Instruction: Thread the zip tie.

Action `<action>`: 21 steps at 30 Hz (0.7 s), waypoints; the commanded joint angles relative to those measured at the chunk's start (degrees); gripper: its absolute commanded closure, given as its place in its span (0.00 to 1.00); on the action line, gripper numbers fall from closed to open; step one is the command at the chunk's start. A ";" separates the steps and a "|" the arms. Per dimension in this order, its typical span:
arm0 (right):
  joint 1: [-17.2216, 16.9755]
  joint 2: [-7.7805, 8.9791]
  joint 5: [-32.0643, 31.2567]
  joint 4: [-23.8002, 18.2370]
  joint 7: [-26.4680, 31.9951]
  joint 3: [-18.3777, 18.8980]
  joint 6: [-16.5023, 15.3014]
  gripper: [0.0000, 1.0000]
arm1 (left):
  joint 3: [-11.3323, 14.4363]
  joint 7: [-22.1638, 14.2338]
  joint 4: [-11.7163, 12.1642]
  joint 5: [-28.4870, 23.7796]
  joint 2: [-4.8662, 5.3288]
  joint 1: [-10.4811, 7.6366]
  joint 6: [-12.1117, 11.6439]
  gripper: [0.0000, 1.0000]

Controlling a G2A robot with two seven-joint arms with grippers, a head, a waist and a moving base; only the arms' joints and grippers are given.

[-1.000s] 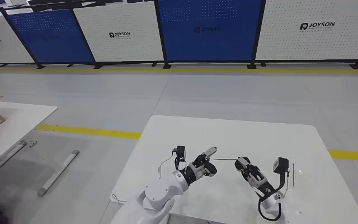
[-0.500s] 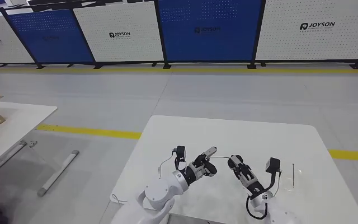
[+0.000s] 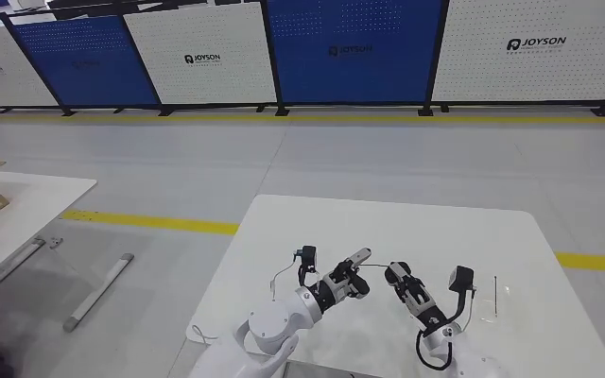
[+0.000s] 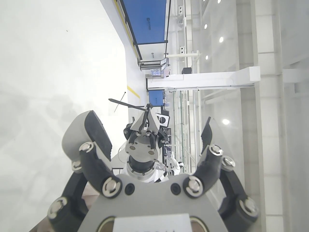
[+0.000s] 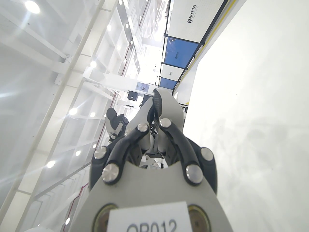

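**Right arm just brought the zip tie over, left one hasn't grabbed it**

Over the last second the right gripper (image 3: 392, 271) slid in across the table (image 3: 425, 222) toward the left gripper (image 3: 357, 268), then stopped about halfway through that second. The left arm only nudged forward a little. They used to be a fair bit apart and now they're close, nose to nose above the tabletop.

The zip tie (image 4: 125, 104) is pinched in the right gripper's closed jaws. In the right wrist view the strap (image 5: 157, 105) is hidden between the fingers. Its free end sticks out sideways in the air toward the left gripper, clear of the table.

The left gripper's jaws are spread wide with nothing in them. From its own camera the tie's tip looks to be just past the fingertips (image 4: 96, 126), not between the pads yet.

My read is that this was the approach, and the tie is now lined up for the left gripper to take the loose end. No threading has happened yet. I can't tell which end has the locking head.

There's also a spare tie (image 3: 494, 291) lying flat on the table, off to the right arm's side and well away from both grippers.
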 commanded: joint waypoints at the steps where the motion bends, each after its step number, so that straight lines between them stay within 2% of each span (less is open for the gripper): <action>1: 0.00 0.00 0.00 0.00 0.00 0.00 0.00 1.00 | 0.00 -0.01 0.00 0.00 0.00 0.00 0.00 0.00; 6: 0.00 0.00 0.00 0.00 0.00 0.00 0.00 1.00 | -0.03 1.61 0.20 -0.06 -0.19 -0.33 -2.10 0.00; 9: 0.00 0.00 0.00 0.00 0.00 0.00 0.00 1.00 | 0.31 3.17 0.69 0.11 -0.42 -1.11 -2.00 0.00; 13: 0.00 0.00 0.00 0.00 0.00 0.00 0.00 1.00 | 1.15 3.20 1.66 0.95 -0.60 -1.93 -1.56 0.00; 16: 0.00 0.00 0.00 0.00 0.00 0.00 0.00 1.00 | 1.48 3.21 2.58 1.12 -0.72 -2.34 -1.66 0.17; 19: 0.00 0.00 0.00 0.00 0.00 0.00 0.00 1.00 | 1.61 2.92 3.08 0.93 -0.79 -2.55 -1.84 0.51; 21: 0.00 0.00 0.00 0.00 0.00 0.00 0.00 1.00 | 1.58 2.54 3.16 1.39 -0.75 -2.45 -2.07 0.56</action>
